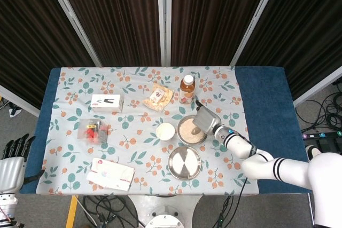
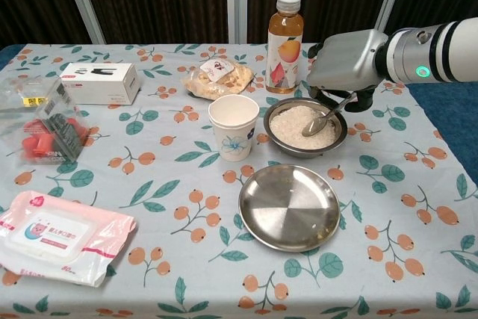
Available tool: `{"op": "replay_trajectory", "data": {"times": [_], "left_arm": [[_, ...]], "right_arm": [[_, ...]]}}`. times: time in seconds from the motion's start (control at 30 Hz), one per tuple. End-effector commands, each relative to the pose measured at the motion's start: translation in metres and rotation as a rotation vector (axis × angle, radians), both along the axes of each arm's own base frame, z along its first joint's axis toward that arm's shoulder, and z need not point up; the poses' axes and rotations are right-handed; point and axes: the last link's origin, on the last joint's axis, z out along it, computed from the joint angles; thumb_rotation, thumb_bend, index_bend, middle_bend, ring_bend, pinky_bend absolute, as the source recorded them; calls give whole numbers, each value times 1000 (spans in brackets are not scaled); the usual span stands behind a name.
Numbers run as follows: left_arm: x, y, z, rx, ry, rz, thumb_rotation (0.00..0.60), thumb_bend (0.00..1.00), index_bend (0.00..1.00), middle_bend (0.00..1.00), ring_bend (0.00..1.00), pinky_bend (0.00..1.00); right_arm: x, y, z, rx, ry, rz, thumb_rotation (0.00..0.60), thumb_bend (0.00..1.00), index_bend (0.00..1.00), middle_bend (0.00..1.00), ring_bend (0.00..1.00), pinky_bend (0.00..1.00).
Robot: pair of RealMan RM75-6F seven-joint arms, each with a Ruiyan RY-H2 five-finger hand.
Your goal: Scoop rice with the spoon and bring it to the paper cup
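Observation:
A steel bowl (image 2: 340,131) (image 1: 183,136) of white rice (image 2: 294,122) (image 1: 187,129) sits right of the white paper cup (image 2: 233,126) (image 1: 165,131). My right hand (image 2: 347,62) (image 1: 204,118) hovers over the bowl's right rim and holds a metal spoon (image 2: 326,116). The spoon slants down to the left and its tip is in the rice. My left hand (image 1: 12,161) hangs off the table's left edge in the head view, fingers extended, holding nothing.
An empty steel plate (image 2: 289,207) lies in front of the bowl. A juice bottle (image 2: 284,33) stands just behind the bowl, a snack bag (image 2: 216,78) left of it. A white box (image 2: 99,83), a red packet (image 2: 41,129) and a wipes pack (image 2: 56,235) occupy the left side.

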Motion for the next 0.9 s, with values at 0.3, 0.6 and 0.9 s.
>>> {"op": "replay_trajectory", "data": {"times": [0.3,0.6,0.9], "left_arm": [[-4,-2,-1,5,-7,6,600,120,146,151,106,79],[-4,-3,-1,8,-7,6,600,119,145,151,105,79],[-1,-2,0,7,2,0,600,120,145,151,105,79]], "right_arm": [[11,9,-17,-15,-2,15,600,327,605,576,247,37],[3,9,-1,-48,-73,-41,600,327,607,576,250,33],[-16,8,14,-87,-209,-119,600,327,606,576,251,19]]}}
